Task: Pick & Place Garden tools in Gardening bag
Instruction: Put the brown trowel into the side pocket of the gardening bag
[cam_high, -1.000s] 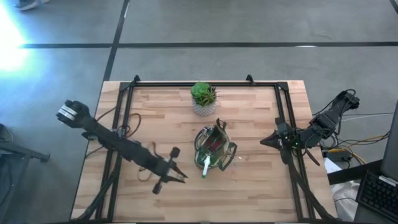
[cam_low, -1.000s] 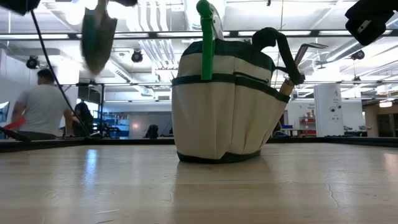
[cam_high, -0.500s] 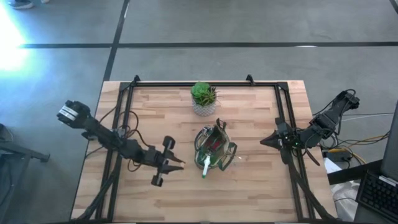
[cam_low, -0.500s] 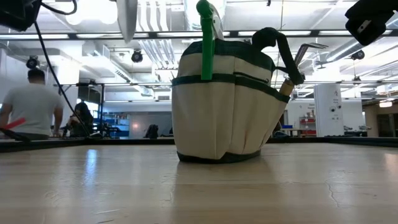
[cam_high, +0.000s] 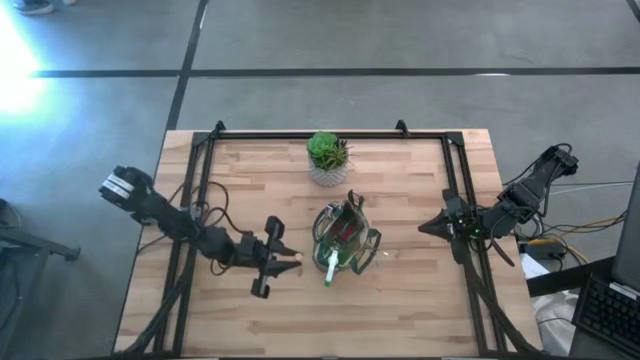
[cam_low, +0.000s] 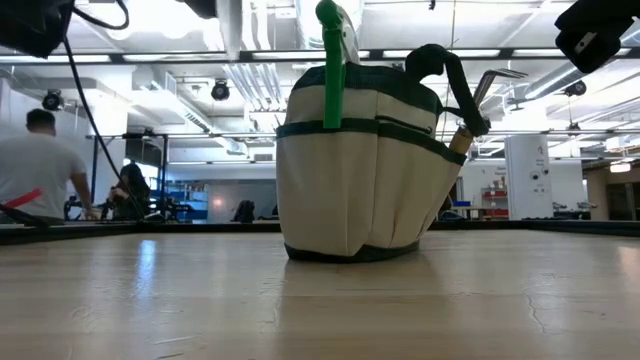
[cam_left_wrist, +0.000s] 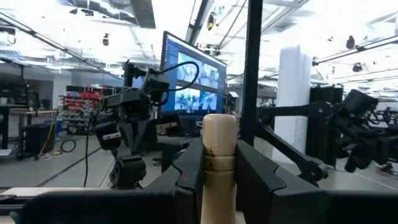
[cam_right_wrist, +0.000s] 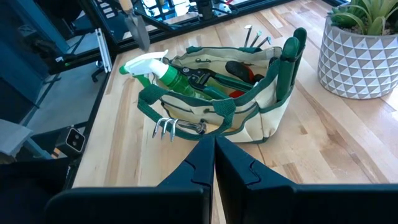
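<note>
While the small tan fabric gardening bag (cam_high: 346, 240) with dark green trim and loop handles is sitting upright near the middle of the pale wooden table (cam_high: 400, 300), several garden tools are already resting in it; the green-and-white tool (cam_right_wrist: 163, 70) is lying across its open top with its white end poking past the rim toward the front edge of the table, the black pruners (cam_right_wrist: 200, 74) and a red-and-black item (cam_right_wrist: 239, 70) are lying inside, and the metal prongs of the rake fork (cam_right_wrist: 168, 127) are sticking out of an outer pocket. The silver trowel with a pale wooden handle (cam_left_wrist: 219, 163) is hanging above the table just left of the bag, not touching it; the left gripper (cam_high: 270, 258) is clenching around that handle, its two dark fingers (cam_left_wrist: 186, 177) pressing on either side of the wood, and the blade (cam_right_wrist: 137, 28) is pointing downward in the right wrist view. A green plant in a white patterned pot (cam_high: 327, 160) is standing behind the bag, near but apart from it. The right gripper (cam_high: 428, 226) is waiting over the right side of the table, its fingers pressed fully together and grasping nothing. In the room beyond, a person in a light shirt (cam_low: 35, 170) is showing in the low view.
</note>
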